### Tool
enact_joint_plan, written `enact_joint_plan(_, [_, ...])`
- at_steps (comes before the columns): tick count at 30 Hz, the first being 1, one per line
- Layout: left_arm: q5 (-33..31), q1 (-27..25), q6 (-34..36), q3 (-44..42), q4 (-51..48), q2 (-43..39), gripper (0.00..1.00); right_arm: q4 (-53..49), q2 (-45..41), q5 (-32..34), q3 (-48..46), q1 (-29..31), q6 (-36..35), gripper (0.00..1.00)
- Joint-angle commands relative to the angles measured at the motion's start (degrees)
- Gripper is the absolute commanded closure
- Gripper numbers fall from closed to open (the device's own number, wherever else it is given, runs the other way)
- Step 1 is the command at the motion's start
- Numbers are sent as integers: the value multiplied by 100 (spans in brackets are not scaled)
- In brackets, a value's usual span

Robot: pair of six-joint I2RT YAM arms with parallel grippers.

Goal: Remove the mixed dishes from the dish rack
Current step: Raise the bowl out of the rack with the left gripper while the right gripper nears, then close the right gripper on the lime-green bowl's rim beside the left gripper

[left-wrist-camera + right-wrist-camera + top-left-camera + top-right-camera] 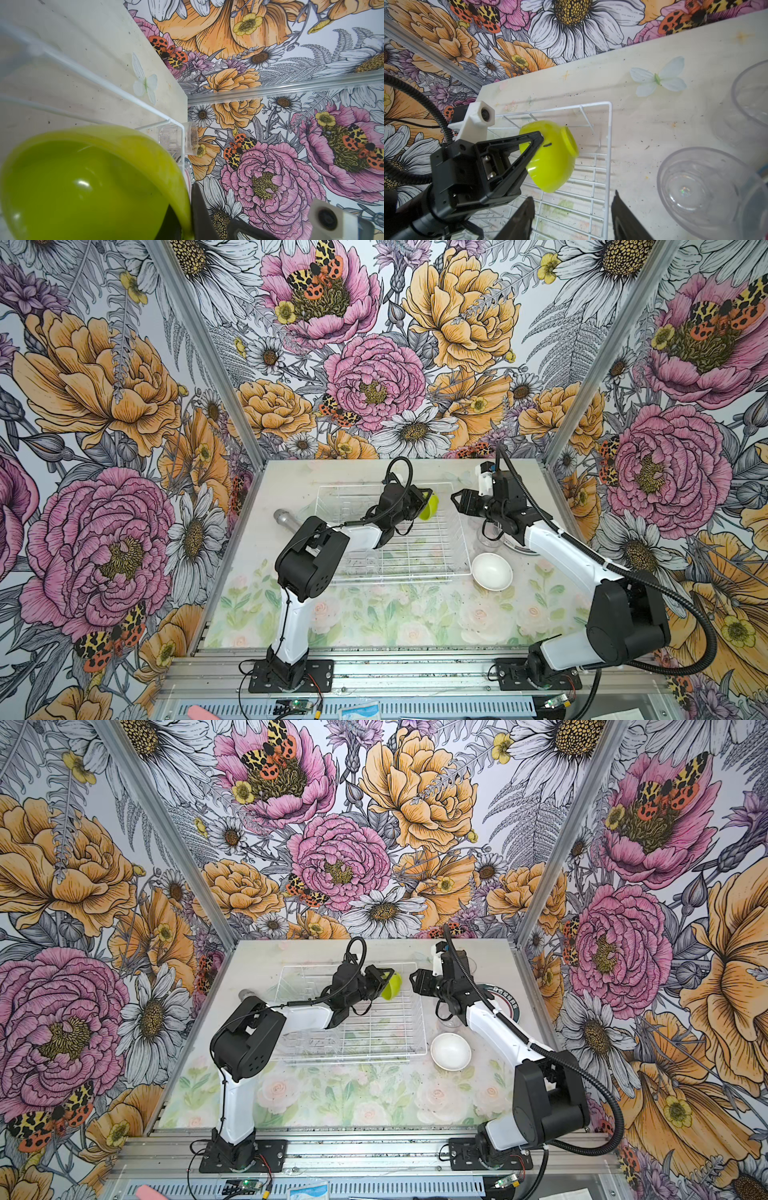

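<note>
The dish rack (395, 577) (353, 1056) is a white wire basket in the middle of the table. Over its far right corner my left gripper (422, 499) (384, 977) (188, 220) (536, 141) is shut on the rim of the lime-green bowl (430, 508) (392, 986) (83, 187) (552, 162), which hangs tilted on its side above the rack's wires (609, 145). My right gripper (455, 502) (413, 981) (573, 207) stands open and empty just right of the bowl, pointing at it, apart from it.
A white-looking bowl (492, 571) (451, 1051) sits right of the rack's near corner. Clear tumblers (702, 191) (753, 93) (488, 535) and a dark-rimmed plate (509, 1006) stand under my right arm. A grey metal cylinder (286, 520) lies left of the rack.
</note>
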Motion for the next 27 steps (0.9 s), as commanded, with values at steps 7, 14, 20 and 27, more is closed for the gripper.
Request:
enact_joint_plan(7, [-618,-353,608,139,-688,-1331,100,1134,-1048,1091,-875,980,-1228,40])
enact_joint_plan(14, [-694,-508,517,270,-768,-1671,100,2564,-1410,1299,-1686,1456,-1353,39])
enact_joint_plan(20, [-838,-648,25,82,-333,-1859,100,3441,-1406,1855,-2022,1757,-1462,42])
enact_joint_plan(27, [-870,-747,-503,-117,167,-1868,100,4337,-1068,2733,-2147,1976,-1481,47])
